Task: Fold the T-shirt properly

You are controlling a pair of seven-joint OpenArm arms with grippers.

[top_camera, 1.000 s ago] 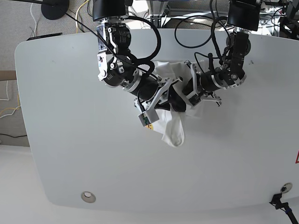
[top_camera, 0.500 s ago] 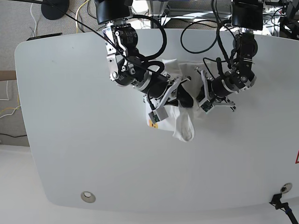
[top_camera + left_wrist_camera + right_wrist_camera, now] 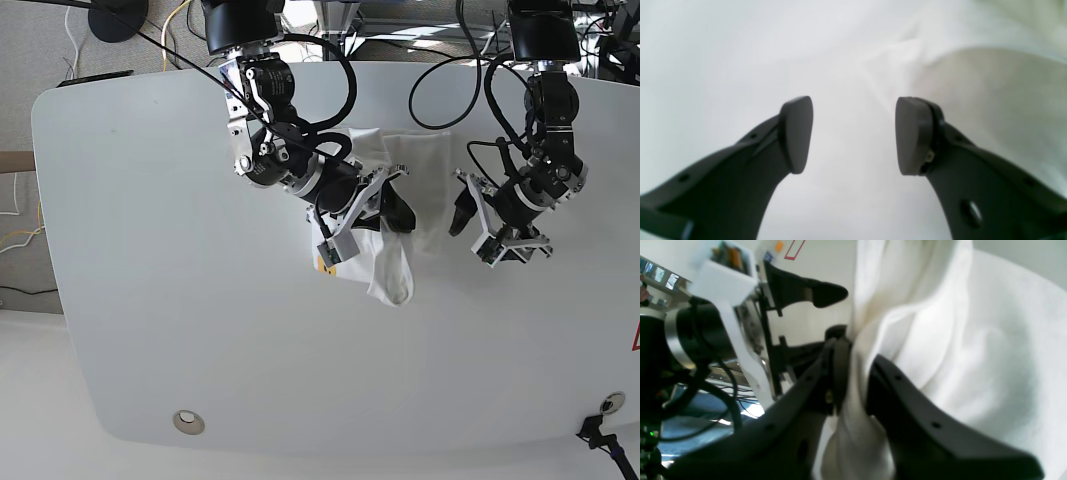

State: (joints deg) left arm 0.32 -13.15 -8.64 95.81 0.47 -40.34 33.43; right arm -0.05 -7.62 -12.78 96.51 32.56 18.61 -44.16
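Note:
The white T-shirt (image 3: pixel 425 165) lies bunched at the back middle of the table, and a fold of it hangs down (image 3: pixel 392 280) below my right gripper. Part of the chest print shows; the neck label is hidden. My right gripper (image 3: pixel 396 212) is shut on a bunched fold of the T-shirt (image 3: pixel 973 340); the jaws pinch the cloth in the right wrist view (image 3: pixel 858 353). My left gripper (image 3: pixel 468 228) is open and empty, just right of the shirt. In the left wrist view its fingers (image 3: pixel 796 133) stand wide apart over white surface, with cloth (image 3: pixel 990 86) at the upper right.
The white table (image 3: pixel 180 300) has a round metal grommet (image 3: pixel 188 422) near its front left. Cables and arm bases crowd the back edge (image 3: pixel 330 40). The left arm's open fingers (image 3: pixel 826 293) show beside the shirt in the right wrist view.
My left gripper has drawn back to the right, away from the shirt, and stands open. My right gripper still holds the fold and has barely moved.

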